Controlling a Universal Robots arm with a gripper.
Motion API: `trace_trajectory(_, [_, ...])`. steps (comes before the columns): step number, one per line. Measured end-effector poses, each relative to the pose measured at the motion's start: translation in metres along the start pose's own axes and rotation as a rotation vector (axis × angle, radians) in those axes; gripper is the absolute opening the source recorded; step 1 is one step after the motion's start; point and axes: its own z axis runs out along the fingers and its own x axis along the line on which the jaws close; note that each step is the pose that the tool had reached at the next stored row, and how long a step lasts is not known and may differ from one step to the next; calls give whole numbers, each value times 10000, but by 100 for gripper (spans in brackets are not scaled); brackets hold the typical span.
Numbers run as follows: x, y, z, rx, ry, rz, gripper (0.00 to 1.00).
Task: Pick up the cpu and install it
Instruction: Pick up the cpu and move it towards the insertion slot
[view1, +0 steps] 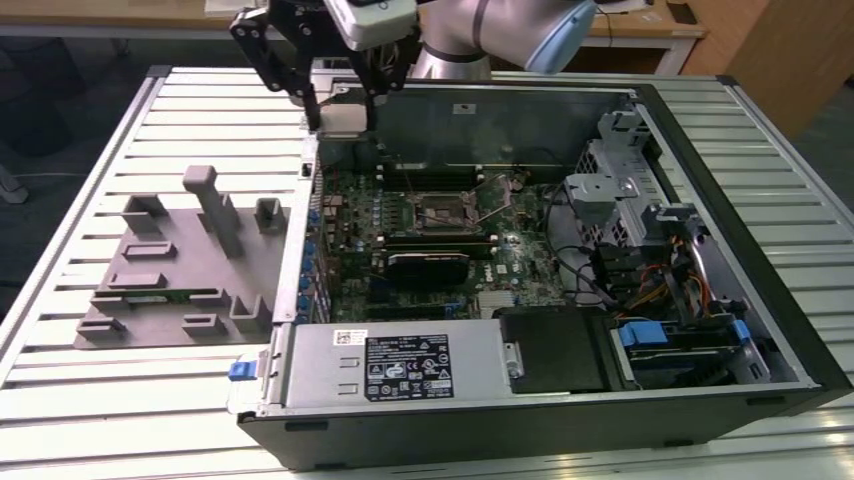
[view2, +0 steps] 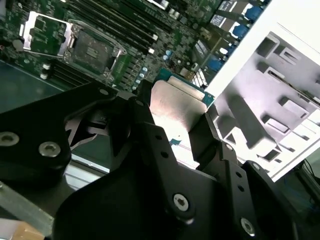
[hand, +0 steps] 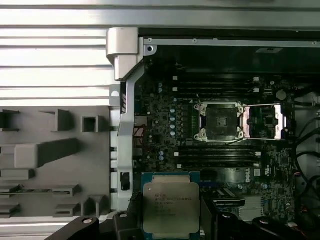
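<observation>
First wrist view shows the cpu (hand: 171, 207) clamped by its sides in the end effector (hand: 170, 226), silvery top toward the camera. Its lower edge is cut off by the frame. It hangs near the computer case wall (hand: 125, 100), well apart from the open motherboard socket (hand: 220, 121). In the exterior view, the dark fingers (view1: 310, 95) leave the chip in plain view above the open computer case.
</observation>
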Motion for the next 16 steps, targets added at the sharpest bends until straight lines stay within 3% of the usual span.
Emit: trace_trajectory(16, [-443,12,14,-1,0,2,55])
